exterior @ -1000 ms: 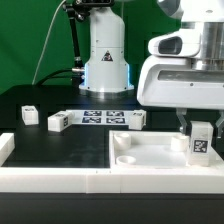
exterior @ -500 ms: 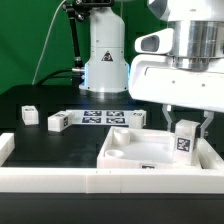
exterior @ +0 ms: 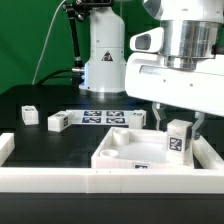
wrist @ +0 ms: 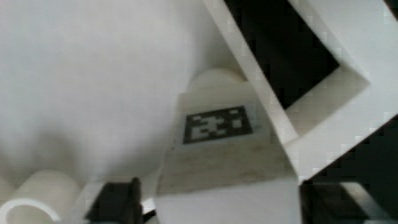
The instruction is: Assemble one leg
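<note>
Fingers (exterior: 178,122) pinch the leg (exterior: 178,139) at right of frame, its tag facing the camera. It stands upright over the white tray panel (exterior: 125,152).

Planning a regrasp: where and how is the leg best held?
Grip the leg by its upper half, coming from above, pinching two opposite flat side faces. It stands upright over the tray-like panel, as the end effector has it.

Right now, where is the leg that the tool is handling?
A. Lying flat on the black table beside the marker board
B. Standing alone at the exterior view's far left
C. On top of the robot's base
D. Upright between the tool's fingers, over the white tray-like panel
D: the leg stands upright between the fingers of the tool, tag facing the camera, over the white panel.
</note>
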